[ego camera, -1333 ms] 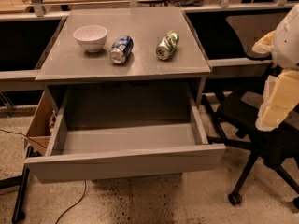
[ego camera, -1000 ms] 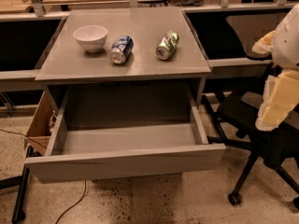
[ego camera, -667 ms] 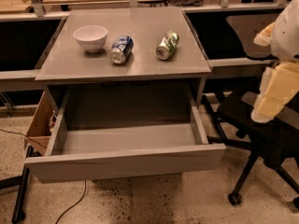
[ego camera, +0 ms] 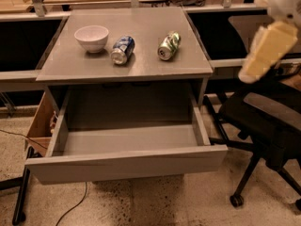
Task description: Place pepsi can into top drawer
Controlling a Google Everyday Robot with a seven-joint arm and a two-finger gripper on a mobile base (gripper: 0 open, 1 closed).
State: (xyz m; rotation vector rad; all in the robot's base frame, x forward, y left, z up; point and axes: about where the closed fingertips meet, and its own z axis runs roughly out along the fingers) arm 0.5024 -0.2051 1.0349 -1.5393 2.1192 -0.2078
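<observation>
The pepsi can point(ego camera: 123, 49), blue with white markings, lies on its side on the grey desk top point(ego camera: 141, 65), just right of a white bowl point(ego camera: 91, 36). The top drawer point(ego camera: 127, 165) is pulled out wide below the desk top, and nothing shows inside it. My gripper point(ego camera: 256, 62) hangs on the cream arm at the far right, above the office chair. It is well to the right of the can and higher than the desk top, touching nothing.
A green and silver can point(ego camera: 169, 45) lies on its side right of the pepsi can. A black office chair point(ego camera: 268, 126) stands to the right of the drawer. A cardboard box point(ego camera: 40, 126) sits on the left under the desk. Cables run across the floor.
My arm has risen and swung a little to the left at the right edge of the view. The cans, the bowl and the drawer have not moved.
</observation>
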